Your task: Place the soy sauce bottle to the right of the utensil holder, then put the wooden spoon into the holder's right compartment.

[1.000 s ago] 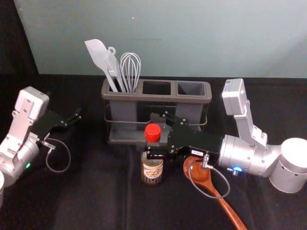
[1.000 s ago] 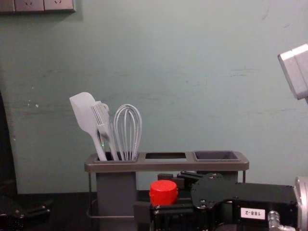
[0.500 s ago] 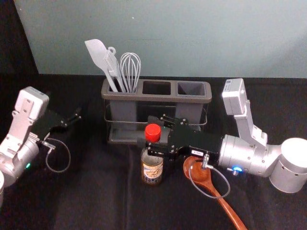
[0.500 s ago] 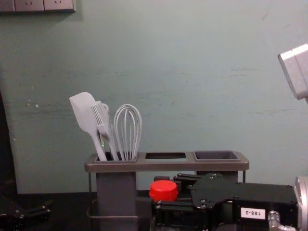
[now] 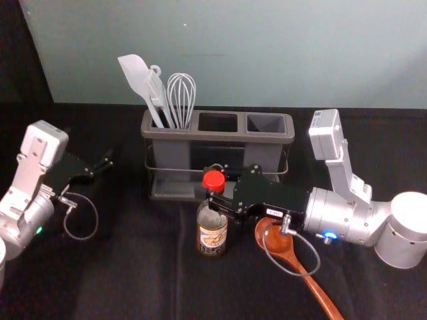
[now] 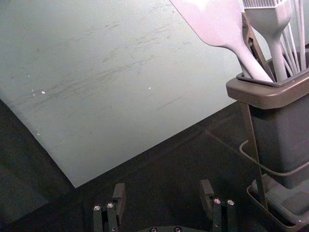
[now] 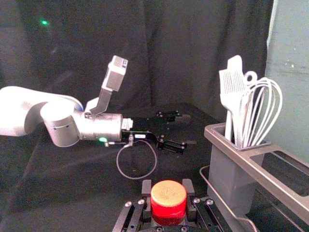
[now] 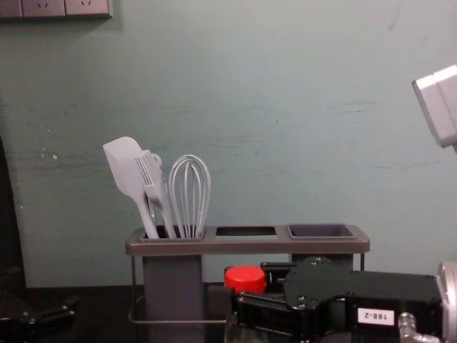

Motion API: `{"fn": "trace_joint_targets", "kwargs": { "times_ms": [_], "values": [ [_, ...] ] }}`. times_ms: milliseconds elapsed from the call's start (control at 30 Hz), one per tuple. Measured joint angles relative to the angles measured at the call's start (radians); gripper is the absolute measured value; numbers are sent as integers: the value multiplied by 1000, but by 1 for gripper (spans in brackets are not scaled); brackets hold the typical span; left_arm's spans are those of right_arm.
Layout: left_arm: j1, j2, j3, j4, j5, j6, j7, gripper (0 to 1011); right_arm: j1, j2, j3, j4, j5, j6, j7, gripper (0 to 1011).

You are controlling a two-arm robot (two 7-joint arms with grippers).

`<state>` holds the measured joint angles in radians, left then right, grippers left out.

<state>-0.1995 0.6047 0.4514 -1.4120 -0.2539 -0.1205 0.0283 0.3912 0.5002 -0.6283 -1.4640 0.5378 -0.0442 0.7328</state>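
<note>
Bottle (image 5: 212,239) stands in front of the holder, and my right gripper (image 7: 167,185) has its neck pinched just below the red cap (image 5: 213,180), one finger on either side. The hold is high, so the body may swing; I'd raise it straight up and gently, and check that it comes without slipping. It wants to go out to the holder's right side, base level, before I let go.

The spoon (image 5: 283,249) lies right of the bottle, handle toward me, bowl partly beneath my right arm. That makes it the main snag: the base must clear it, and the arm has to draw back rightward, since it reaches across the way there. I'd leave room for picking up the spoon afterwards.

My left gripper (image 6: 163,193) waits off to the left, fingers spread with nothing between them.

Farther back, the holder (image 5: 223,137) has the spatula (image 5: 137,77), brush (image 5: 157,87) and whisk (image 5: 181,100) in its left compartment; its right compartment (image 5: 265,124) is free for the spoon. I'd give its front wire a wide berth.
</note>
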Motion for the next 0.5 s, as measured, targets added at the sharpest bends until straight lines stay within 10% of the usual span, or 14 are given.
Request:
{"fn": "trace_joint_targets", "kwargs": {
  "times_ms": [500],
  "values": [
    [0,0,0,0,0,0,0,1005,-11,55,50,-144,36,59,-35,380]
  ]
}}
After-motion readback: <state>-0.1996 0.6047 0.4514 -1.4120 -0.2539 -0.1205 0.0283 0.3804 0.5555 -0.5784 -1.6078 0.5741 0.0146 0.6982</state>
